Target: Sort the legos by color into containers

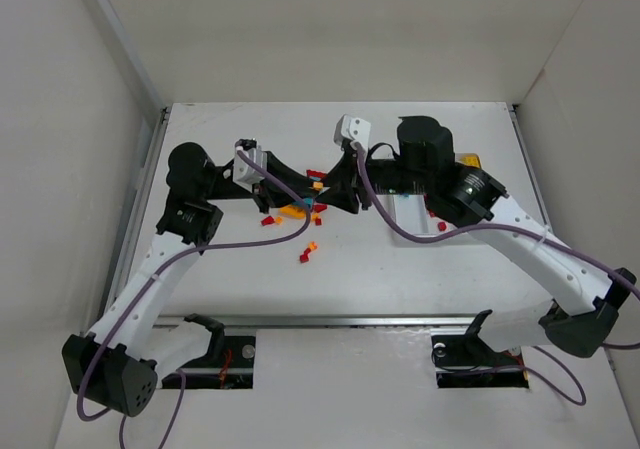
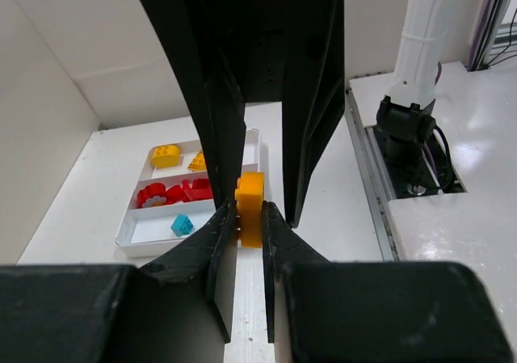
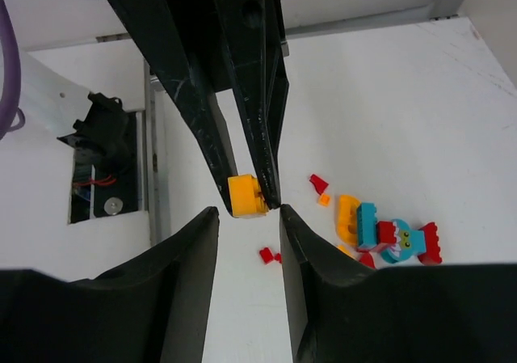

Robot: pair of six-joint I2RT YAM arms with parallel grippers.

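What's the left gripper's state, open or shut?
Shut. The left gripper pinches a small orange plastic brick, its jaws pressed against both sides with no gap.

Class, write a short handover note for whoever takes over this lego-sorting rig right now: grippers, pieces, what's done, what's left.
Left gripper: shut on an orange brick, held up between the two arms.
Right gripper: open, jaws either side of that same brick, no grip evident yet.
Done: in the tray, yellow pieces in one end compartment, red pieces in the middle, one teal piece in the other end.
Left: the held brick, a loose pile of teal, red and orange, and scattered red bits on the table.
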